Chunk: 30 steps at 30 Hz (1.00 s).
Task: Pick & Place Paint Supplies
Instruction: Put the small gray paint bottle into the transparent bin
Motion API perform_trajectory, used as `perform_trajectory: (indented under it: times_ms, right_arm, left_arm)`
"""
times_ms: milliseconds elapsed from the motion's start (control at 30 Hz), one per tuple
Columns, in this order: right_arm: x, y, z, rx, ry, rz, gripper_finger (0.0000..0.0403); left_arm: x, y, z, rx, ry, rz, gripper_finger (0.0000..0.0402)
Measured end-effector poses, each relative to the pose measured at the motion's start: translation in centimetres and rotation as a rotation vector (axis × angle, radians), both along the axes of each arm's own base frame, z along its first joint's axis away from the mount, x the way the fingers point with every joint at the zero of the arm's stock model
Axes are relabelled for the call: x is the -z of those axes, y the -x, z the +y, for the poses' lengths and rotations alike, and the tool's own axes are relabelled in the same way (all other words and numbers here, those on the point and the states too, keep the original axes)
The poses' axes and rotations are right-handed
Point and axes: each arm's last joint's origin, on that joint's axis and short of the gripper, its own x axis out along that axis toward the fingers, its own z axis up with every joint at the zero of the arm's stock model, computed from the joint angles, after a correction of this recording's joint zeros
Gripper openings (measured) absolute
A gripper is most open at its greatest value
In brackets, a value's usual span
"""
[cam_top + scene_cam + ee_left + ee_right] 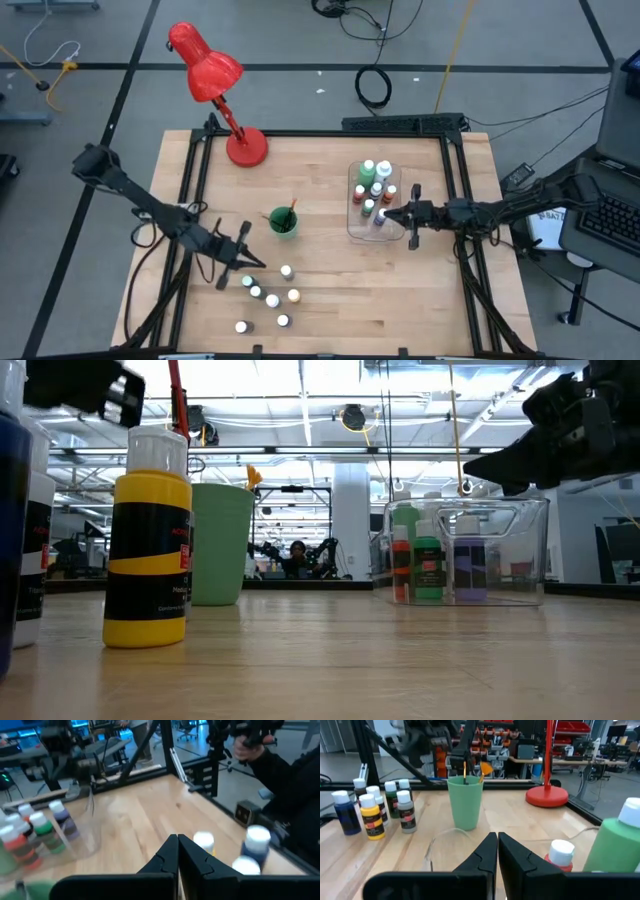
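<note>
Several small white-capped paint bottles (pixel 272 298) stand loose on the wooden table near its near edge; a yellow one (pixel 150 550) is close in the low view. More bottles (pixel 374 186), some taller and green, stand in the clear tray (pixel 353 228). Brushes (pixel 291 208) stick up out of the green cup (pixel 283 222). My left gripper (pixel 244 259) hovers just left of the loose bottles, shut and holding nothing (pixel 177 846). My right gripper (pixel 404 216) is at the tray's right rim, shut and holding nothing (pixel 497 843).
A red desk lamp (pixel 225 100) stands at the far left of the table. A black frame rail (pixel 330 132) borders the tabletop. A person's arm and hand (pixel 270 760) are beyond the table edge in the left wrist view. Bare wood lies between cup and tray.
</note>
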Motion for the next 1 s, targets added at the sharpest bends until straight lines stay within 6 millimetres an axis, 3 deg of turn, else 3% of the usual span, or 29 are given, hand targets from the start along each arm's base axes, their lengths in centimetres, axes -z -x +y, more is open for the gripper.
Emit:
perform_trajectory:
  times_ms: [100,300,400,533,767,1000]
  right_arm:
    - [0.2,-0.1,0.0,0.001,-0.021,0.017,0.0010]
    - [0.4,-0.2,0.0,-0.002,-0.019,0.023,0.0010]
    - [0.2,-0.2,0.0,-0.003,-0.019,0.010,0.0010]
    - [0.2,-0.2,0.0,-0.003,-0.018,0.011,0.0010]
    - [0.3,-0.2,0.0,-0.006,-0.023,0.017,0.0010]
    - [0.3,-0.2,0.0,-0.005,-0.021,0.017,0.0010]
  left_arm:
    - [-1.3,-1.3,-0.8,-0.009,-0.008,0.001,0.0001]
    - [-2.0,-4.2,-2.5,-0.078,-0.099,0.092,0.0030]
    - [-1.9,-5.6,-3.1,-0.130,-0.169,0.184,0.0059]
    - [-0.9,-6.2,-3.7,-0.014,-0.249,0.246,0.0117]
    - [-0.6,-6.7,-2.7,-0.043,-0.180,0.308,0.0227]
    - [0.2,-6.9,-1.2,-0.083,-0.169,0.424,0.0256]
